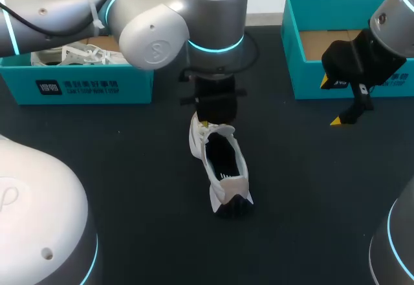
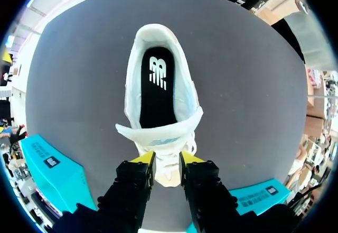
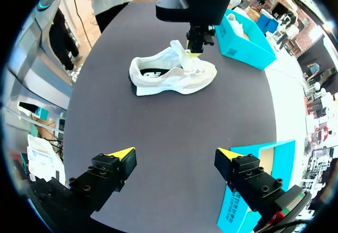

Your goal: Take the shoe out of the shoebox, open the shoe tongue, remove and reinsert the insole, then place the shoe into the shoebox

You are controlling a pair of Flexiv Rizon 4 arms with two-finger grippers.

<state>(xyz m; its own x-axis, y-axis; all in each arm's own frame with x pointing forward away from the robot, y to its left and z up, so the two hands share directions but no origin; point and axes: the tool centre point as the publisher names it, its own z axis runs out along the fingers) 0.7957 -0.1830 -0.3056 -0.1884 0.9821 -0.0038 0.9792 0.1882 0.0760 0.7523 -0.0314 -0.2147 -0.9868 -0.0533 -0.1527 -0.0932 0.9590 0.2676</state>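
Observation:
A white shoe (image 1: 223, 162) with a black insole (image 2: 157, 93) inside stands upright mid-table, heel toward the table's front edge. My left gripper (image 1: 213, 125) hangs over its toe end. In the left wrist view my left gripper (image 2: 167, 161) has both yellow-tipped fingers pressed on the white tongue (image 2: 161, 138), one on each side. The right wrist view shows the shoe (image 3: 174, 74) side-on with the left gripper (image 3: 191, 50) pinching the raised tongue. My right gripper (image 3: 177, 156) is open and empty, well to the shoe's right, beside the right box (image 1: 336, 46).
A teal shoebox (image 1: 77, 84) at the back left holds another white shoe. A second open teal box at the back right shows a bare cardboard floor (image 1: 323, 42). Dark tabletop (image 1: 129, 181) lies around the shoe.

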